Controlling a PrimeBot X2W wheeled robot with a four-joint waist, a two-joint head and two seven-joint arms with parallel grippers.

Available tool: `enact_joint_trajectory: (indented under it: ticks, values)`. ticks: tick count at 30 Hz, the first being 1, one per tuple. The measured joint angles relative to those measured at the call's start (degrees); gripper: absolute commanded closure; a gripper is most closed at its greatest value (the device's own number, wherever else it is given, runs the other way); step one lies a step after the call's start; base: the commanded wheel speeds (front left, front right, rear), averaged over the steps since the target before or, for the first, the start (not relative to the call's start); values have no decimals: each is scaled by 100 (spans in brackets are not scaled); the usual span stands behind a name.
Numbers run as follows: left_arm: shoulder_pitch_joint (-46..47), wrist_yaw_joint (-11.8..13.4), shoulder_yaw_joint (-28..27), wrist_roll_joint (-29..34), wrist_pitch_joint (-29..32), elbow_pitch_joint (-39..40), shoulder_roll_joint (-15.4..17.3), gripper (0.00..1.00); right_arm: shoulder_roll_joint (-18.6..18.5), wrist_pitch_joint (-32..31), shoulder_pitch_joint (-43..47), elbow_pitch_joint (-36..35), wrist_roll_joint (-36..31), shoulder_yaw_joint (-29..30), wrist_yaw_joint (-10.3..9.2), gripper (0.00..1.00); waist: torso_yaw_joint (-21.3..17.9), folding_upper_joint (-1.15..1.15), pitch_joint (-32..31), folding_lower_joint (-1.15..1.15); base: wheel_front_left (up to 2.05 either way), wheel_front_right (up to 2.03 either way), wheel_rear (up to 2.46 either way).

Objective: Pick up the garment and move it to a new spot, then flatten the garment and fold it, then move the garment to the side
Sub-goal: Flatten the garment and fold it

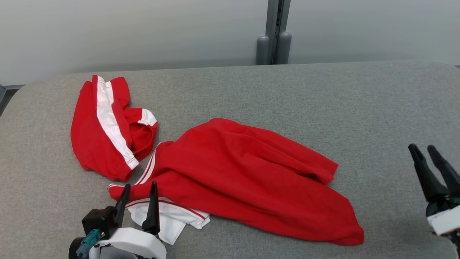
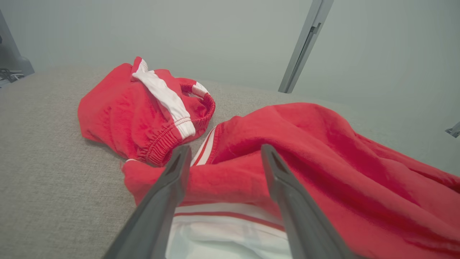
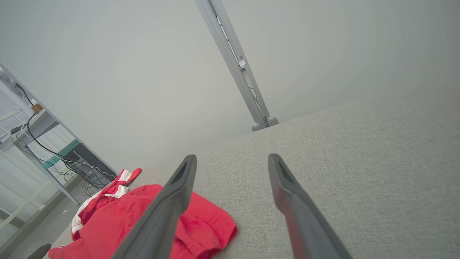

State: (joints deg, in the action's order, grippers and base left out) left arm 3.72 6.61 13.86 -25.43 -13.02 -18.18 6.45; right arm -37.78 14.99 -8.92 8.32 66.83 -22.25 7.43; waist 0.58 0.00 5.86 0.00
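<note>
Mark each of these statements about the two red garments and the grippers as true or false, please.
1. The left gripper is shut on the large red garment. False: its jaws stand open at that garment's near-left edge.
2. The small red garment has a white stripe. True.
3. The right gripper hovers over the large red garment. False: it is over the bare grey table, apart from the cloth.
4. The large red garment lies rumpled, not neatly folded. True.
</note>
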Motion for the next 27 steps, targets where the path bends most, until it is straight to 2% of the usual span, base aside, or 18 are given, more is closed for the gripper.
enact_joint_trajectory:
  ticks: [6, 27]
  values:
    - [1, 3, 46, -25, 65, 64, -2, 0, 376, 0, 324, -46, -448, 203, 0, 0, 48, 0, -14, 0, 0, 0, 0]
    - [-64, 71, 83, -127, 67, 108, 21, 0, 357, -11, 452, 20, -632, 31, 0, 0, 76, 0, -35, 0, 0, 0, 0]
